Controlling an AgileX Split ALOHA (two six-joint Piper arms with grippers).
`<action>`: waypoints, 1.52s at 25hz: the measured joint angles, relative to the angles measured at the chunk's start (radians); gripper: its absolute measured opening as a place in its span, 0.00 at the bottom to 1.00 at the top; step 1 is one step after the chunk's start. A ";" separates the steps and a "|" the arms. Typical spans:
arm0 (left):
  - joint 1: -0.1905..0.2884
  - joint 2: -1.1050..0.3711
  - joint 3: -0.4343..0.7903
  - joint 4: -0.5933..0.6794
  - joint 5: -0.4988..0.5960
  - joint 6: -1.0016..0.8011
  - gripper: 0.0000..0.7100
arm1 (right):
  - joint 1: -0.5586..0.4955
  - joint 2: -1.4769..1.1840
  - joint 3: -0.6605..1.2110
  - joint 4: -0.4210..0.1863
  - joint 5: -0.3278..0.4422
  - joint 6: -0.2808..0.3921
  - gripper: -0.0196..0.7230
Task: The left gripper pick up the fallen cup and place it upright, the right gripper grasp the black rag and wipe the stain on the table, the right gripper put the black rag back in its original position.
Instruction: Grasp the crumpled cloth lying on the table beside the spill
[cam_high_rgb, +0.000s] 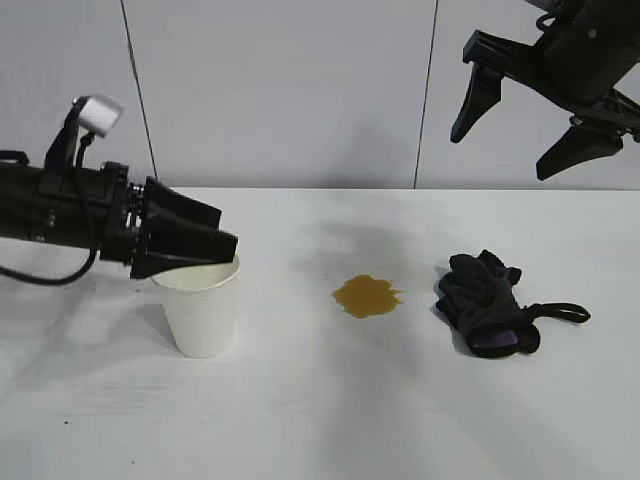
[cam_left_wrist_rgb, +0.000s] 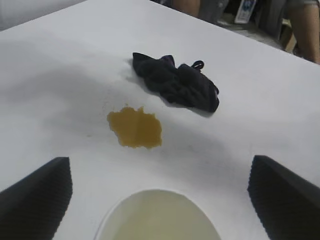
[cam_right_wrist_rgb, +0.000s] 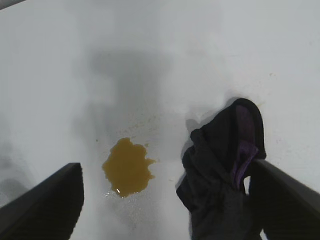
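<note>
The white cup (cam_high_rgb: 201, 310) stands upright on the table (cam_high_rgb: 320, 420) at the left. My left gripper (cam_high_rgb: 205, 255) is level at the cup's rim, open; in the left wrist view its fingers (cam_left_wrist_rgb: 37, 192) stand wide apart on either side of the cup's mouth (cam_left_wrist_rgb: 157, 217) without touching it. The brownish-yellow stain (cam_high_rgb: 367, 295) lies mid-table. The black rag (cam_high_rgb: 487, 300) with its purple patch and cord loop lies right of the stain. My right gripper (cam_high_rgb: 515, 130) hangs open high above the rag, empty. The right wrist view shows the stain (cam_right_wrist_rgb: 127, 167) and the rag (cam_right_wrist_rgb: 220, 175) below.
A grey panelled wall stands behind the table. The left wrist view also shows the stain (cam_left_wrist_rgb: 136, 127) and the rag (cam_left_wrist_rgb: 175, 82) beyond the cup, and people's legs past the table's far edge.
</note>
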 joint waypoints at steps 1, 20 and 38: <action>0.000 -0.034 -0.001 0.003 -0.049 -0.056 0.98 | 0.000 0.000 0.000 0.000 0.000 0.000 0.86; -0.116 -0.213 -0.397 1.028 -0.243 -1.607 0.98 | 0.000 0.000 0.000 -0.001 0.010 -0.018 0.86; -0.116 -0.213 -0.397 1.031 -0.199 -1.689 0.98 | 0.000 0.000 0.000 -0.217 0.150 -0.032 0.86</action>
